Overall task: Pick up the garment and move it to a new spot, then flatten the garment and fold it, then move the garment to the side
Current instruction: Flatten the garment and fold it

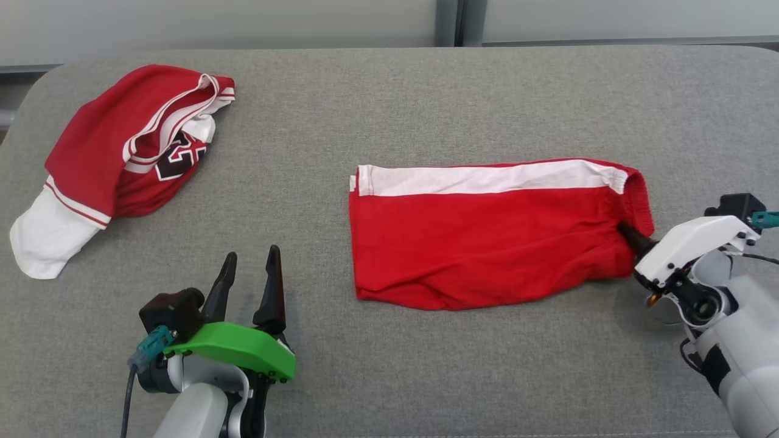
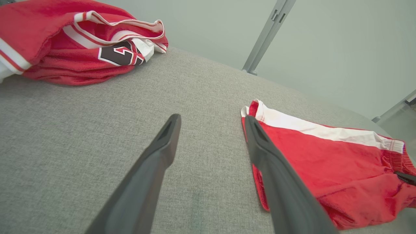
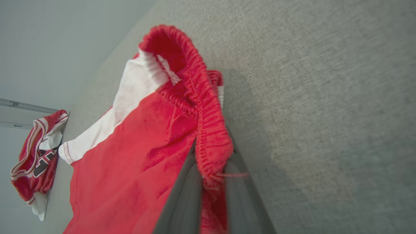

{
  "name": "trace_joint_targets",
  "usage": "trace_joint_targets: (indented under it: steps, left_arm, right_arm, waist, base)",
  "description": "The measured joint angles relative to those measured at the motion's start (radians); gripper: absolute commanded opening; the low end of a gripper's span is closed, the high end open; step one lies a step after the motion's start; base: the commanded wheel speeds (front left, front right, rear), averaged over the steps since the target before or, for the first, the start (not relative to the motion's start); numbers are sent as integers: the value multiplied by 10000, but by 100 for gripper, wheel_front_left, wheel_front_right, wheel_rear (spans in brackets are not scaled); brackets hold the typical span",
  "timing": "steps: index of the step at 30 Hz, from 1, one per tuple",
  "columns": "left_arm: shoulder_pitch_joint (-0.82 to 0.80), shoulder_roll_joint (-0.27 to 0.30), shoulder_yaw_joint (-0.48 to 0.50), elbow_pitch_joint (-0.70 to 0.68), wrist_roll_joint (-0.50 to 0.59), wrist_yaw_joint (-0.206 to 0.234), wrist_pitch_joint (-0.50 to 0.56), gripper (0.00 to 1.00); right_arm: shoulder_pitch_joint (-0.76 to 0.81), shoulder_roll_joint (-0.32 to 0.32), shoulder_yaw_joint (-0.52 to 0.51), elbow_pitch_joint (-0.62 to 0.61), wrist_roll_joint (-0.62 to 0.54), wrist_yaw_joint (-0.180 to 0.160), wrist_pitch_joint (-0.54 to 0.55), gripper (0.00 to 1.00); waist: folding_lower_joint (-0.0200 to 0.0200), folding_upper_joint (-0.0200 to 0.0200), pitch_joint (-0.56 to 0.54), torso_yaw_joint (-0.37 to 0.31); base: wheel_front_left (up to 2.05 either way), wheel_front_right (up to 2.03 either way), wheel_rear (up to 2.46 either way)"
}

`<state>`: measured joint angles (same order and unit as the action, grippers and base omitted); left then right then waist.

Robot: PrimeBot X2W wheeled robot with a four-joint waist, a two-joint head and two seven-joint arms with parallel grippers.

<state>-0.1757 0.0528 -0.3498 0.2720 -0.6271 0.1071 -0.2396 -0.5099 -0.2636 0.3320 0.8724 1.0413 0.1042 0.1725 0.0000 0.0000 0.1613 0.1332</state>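
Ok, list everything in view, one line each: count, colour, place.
shorts: one, red with a white side stripe, lying flat right of centre on the table
jersey: one, red with white trim and a dark number, crumpled at the table's far left
table: one, grey fabric top, under both garments
post: one, grey, behind the table's far edge
left tool: one, dark fingers open, above the table, near left
right tool: one, dark fingers shut on the shorts' waistband, at their right end

you get bright, even light with only soft shadows. the right gripper (image 3: 212,156) looks blurry up close, and a faint shadow falls on the worktop (image 3: 325,97).
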Motion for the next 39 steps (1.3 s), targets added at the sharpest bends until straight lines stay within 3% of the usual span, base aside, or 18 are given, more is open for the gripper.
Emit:
trace_joint_targets:
  steps: [6, 10, 26, 34, 39]
  left_arm:
    - [203, -2, -31, -207, 67, 40, 29, 100]
    - [290, -8, -44, -276, 67, 79, 117, 100]
    - [518, -6, -136, -775, 159, 79, 245, 100]
    - [779, -4, -265, -882, 159, 92, 403, 100]
    - [829, -6, -387, -965, 159, 92, 470, 100]
  right_arm:
    - [-12, -598, -211, 25, 75, 4, 81, 0]
    - [-48, -648, -272, -29, 196, 25, 207, 0]
    - [-154, 629, 1379, -1954, 247, 188, 1204, 0]
    - [-155, 1168, 1768, -1944, -6, 186, 1277, 0]
    - [-155, 1308, 1804, -1488, -159, -244, 1275, 0]
  waist:
    - [0, 0, -112, -240]
    - [0, 0, -196, -331]
    - [0, 0, -868, -273]
    - [0, 0, -1094, 199]
    - [0, 0, -1161, 618]
  base:
    - [0, 0, 0]
    - [0, 0, 0]
    - [0, 0, 0]
    - [0, 0, 0]
    - [0, 0, 0]
